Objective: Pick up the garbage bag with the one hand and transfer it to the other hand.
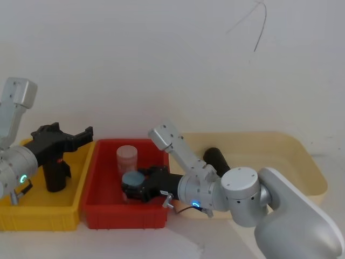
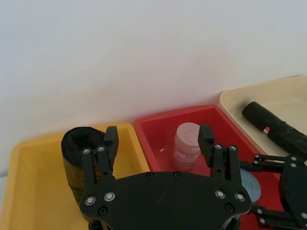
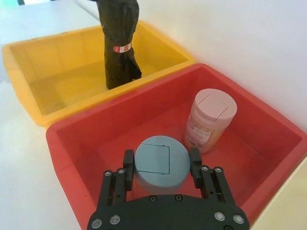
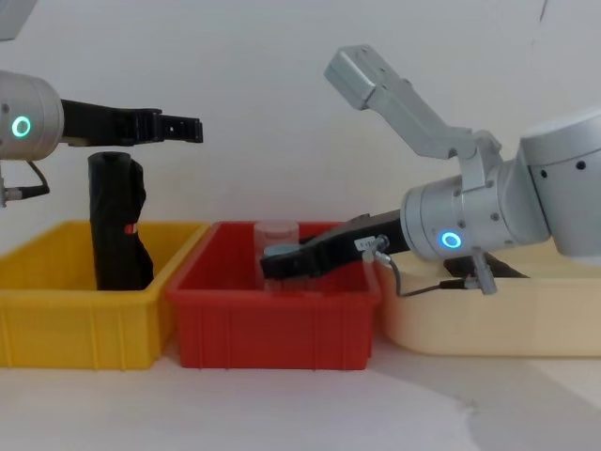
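**Left gripper's pick-up not yet begun**

Lower centre of the head view, the black two-finger right gripper clamps a blue-grey round lid in the red plastic bin. At far left, the black left gripper hovers, fingers apart, just above the crinkled black plastic garbage bag, a roll upright in the yellow plastic bin. Next it likely must lower around the roll.

open air above the yellow bin; the upright black roll probably blocks its middle.

Even, bright and diffuse illumination is recorded in all views — no harsh glare is noted. Soft shadows are cast beneath the red bin and the cream tray onto the white table. The wall is rendered slightly grey — mild softness is observed at the close wrist-view foregrounds.
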Tool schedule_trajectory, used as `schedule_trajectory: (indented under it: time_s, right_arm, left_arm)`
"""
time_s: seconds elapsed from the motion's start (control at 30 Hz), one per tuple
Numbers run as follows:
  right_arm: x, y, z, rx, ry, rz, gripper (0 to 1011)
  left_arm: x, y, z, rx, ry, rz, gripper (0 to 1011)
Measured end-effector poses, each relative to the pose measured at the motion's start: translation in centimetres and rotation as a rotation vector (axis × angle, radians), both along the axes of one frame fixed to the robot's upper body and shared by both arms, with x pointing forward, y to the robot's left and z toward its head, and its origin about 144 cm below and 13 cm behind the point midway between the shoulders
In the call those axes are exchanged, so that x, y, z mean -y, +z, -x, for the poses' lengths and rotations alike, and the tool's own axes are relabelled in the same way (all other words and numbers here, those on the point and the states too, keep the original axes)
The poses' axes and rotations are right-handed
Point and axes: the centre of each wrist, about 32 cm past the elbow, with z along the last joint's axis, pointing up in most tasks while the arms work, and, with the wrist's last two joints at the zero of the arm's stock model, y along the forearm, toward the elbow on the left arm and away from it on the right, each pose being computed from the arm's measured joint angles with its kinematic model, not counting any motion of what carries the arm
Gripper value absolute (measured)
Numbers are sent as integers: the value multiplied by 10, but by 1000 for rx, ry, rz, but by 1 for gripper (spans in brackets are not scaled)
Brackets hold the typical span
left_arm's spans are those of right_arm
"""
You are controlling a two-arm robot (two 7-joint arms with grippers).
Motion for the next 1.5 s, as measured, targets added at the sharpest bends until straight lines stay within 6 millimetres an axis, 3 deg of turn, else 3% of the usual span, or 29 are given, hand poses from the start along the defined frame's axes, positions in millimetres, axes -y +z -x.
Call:
schedule_trajectory:
  time_s: [0.3,0.57,1.1,1.33,1.5]
  right_arm:
    - [3,4,6,-8,-18,-72,668]
    - [18,20,11,9,-64,-168,668]
    - [87,62,20,100,-263,-348,668]
    - [113,58,24,122,-357,-362,688]
    - [125,48,27,145,-406,-351,833]
  left_arm:
    - [0,0,0,0,0,0,1001]
    - [0,0,0,0,0,0,1001]
    - [0,0,0,0,0,0,1001]
    - [0,0,0,0,0,0,1001]
    - [0,0,0,0,0,0,1001]
